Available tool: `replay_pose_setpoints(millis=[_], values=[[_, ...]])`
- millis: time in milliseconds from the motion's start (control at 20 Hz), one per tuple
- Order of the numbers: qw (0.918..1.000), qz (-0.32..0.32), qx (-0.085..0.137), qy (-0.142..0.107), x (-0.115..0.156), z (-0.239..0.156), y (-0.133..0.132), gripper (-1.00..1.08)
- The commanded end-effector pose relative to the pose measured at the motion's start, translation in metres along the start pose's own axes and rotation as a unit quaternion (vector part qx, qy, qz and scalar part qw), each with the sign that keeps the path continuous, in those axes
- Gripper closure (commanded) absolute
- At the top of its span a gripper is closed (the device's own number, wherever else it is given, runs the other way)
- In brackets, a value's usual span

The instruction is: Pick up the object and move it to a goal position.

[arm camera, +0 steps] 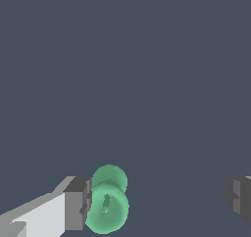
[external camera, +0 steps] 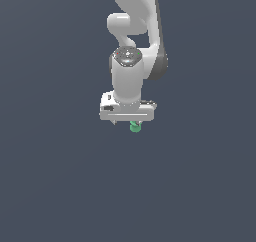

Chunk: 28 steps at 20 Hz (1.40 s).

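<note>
The green object (external camera: 135, 127) sat right under the white hand (external camera: 129, 120), poking out just below the hand's flat bar in the exterior view, a little toward that view's right of the bar's middle. In the wrist view the same object (arm camera: 107, 206) appeared as a short stubby cylinder with a wider rim, lying on its side with one round end toward the camera. It rested against the inner face of one dark finger pad (arm camera: 82, 204); the other pad (arm camera: 238, 197) stood well apart from it, with bare dark ground between. So the hand (arm camera: 159, 201) was spread wide, touching the object on one side only and not clamping it.

Whether the object lay on the worktop (external camera: 60, 186) or hung slightly above it could not be told, since the plain grey-blue surface gave no shadow or edge to judge by.

The arm (external camera: 131, 61) rose straight above the hand toward the top of the exterior view.
</note>
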State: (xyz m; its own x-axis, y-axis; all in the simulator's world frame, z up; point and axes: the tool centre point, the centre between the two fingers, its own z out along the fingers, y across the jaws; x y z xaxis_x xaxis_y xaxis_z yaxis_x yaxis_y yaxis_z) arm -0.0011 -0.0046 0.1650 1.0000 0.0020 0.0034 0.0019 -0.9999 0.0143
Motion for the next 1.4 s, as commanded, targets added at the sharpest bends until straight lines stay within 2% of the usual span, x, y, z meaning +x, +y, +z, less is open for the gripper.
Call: replay_pose_setpoints(millis=[0, 550, 950, 1350], values=[[1.0000, 0.000, 0.000, 0.000, 0.000, 0.000, 0.000, -0.92], [0.9992, 0.040, 0.008, -0.006, -0.002, 0.004, 0.030, -0.92], [0.9999, 0.013, 0.007, -0.006, -0.010, 0.013, 0.019, -0.92], [0.9978, -0.066, 0.007, -0.004, -0.039, 0.039, -0.012, -0.92]])
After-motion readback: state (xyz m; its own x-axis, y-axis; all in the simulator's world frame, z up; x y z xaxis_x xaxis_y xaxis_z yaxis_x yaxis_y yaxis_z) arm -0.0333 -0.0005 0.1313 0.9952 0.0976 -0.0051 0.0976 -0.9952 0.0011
